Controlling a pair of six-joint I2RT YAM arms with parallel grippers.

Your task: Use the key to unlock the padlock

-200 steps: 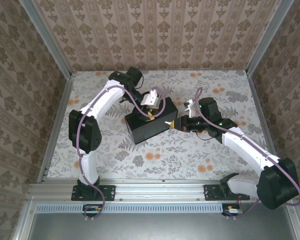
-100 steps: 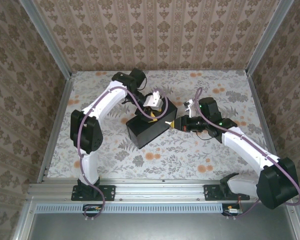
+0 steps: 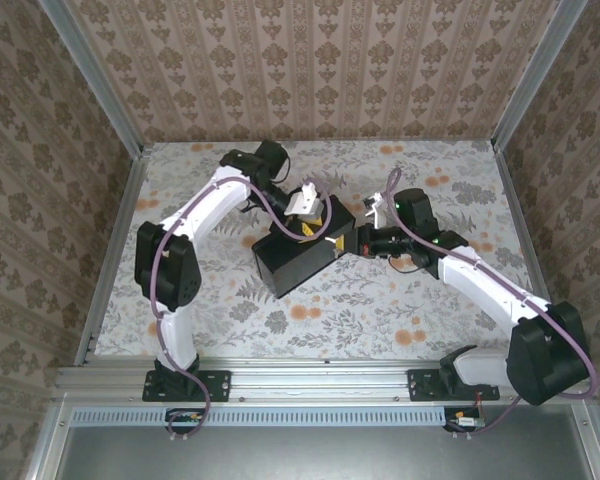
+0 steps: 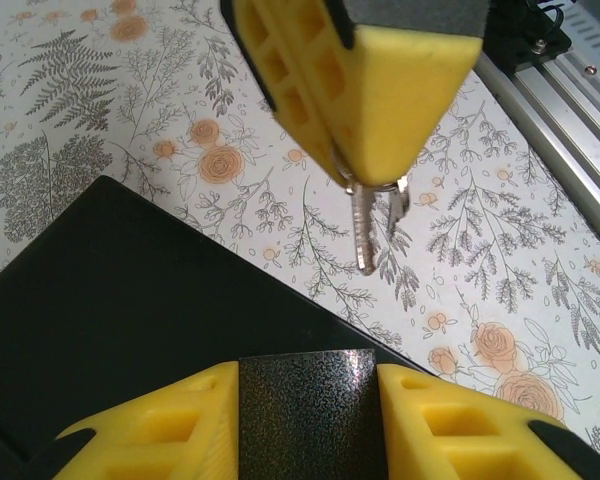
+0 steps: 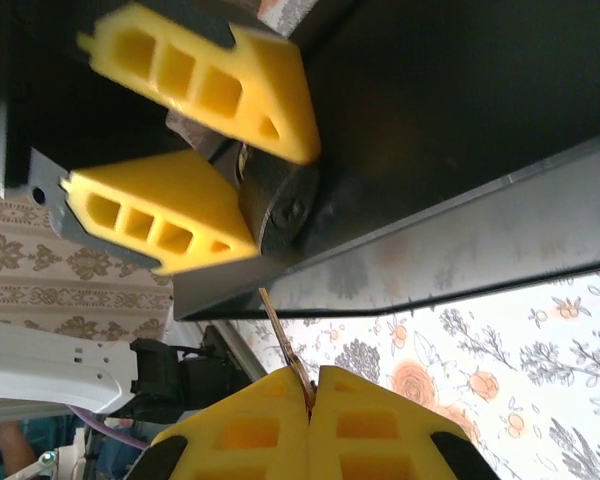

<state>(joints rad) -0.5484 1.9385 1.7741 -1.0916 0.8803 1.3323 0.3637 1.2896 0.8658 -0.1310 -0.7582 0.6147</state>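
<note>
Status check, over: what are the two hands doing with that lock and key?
Left hand straddles padlock, grip unclear. Right hand shut on key, tip short of padlock. Key's path looks clear.

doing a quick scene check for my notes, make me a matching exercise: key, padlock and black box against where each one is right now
Things:
1 key
2 padlock
3 black box

Places:
a lying on the flowered cloth
b between the left fingers
c pinched in the shut right fingers

Pairs: 1-c; 2-b; 3-a
</note>
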